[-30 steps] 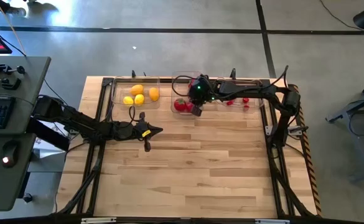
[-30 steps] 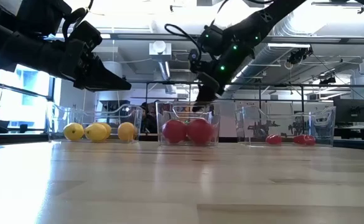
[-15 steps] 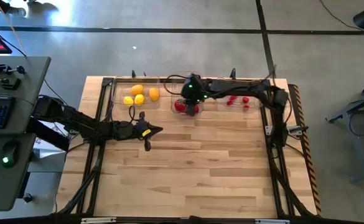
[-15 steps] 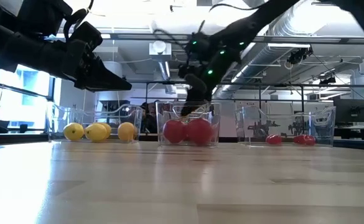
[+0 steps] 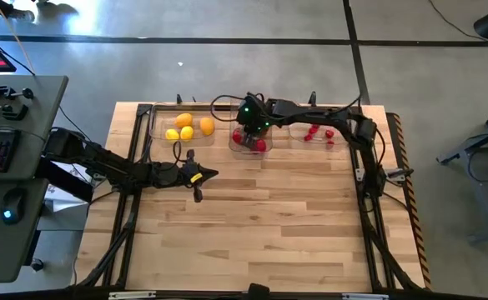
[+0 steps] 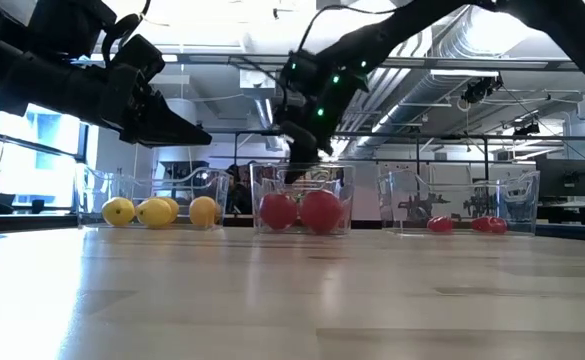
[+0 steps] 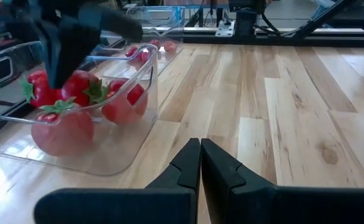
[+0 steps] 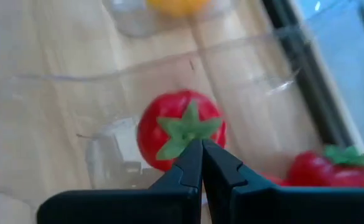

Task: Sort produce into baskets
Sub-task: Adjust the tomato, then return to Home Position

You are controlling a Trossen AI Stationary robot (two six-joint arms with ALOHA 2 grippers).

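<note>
Right tool (image 5: 245,132): hung over the middle basket (image 5: 252,152); fingers seen pressed together in the right wrist view, nothing between them.
Left tool (image 5: 197,177): held above bare bench (image 5: 260,225), in front of the left basket; fingers closed and empty in the left wrist view.
Lemons (image 5: 187,127) and orange-coloured fruits: gathered in the left basket (image 5: 156,125), four counted from above.
Red fruits (image 5: 252,143): lying in the middle basket, touching one another; one green-topped fruit (image 8: 180,129) is framed just beyond the right tool's fingertips (image 8: 197,163).
Berries (image 5: 317,133): scattered on the floor of the right basket (image 5: 344,140).
Loose produce: none noted on the bench; sorting is judged complete or nearly so.
Handling, red fruits: judged light, hollow, smooth-skinned; likely to roll and to slip under a narrow pinch. The widest part of the body should be taken, not the leafy cap.
Handling, berries: judged too small for a sure grip; centring would matter.
Handling, baskets: thin clear walls, judged easily nudged; edges hard to make out against the wood.
Risk: a fruit could be knocked by closed fingers lowered among the pile.
</note>
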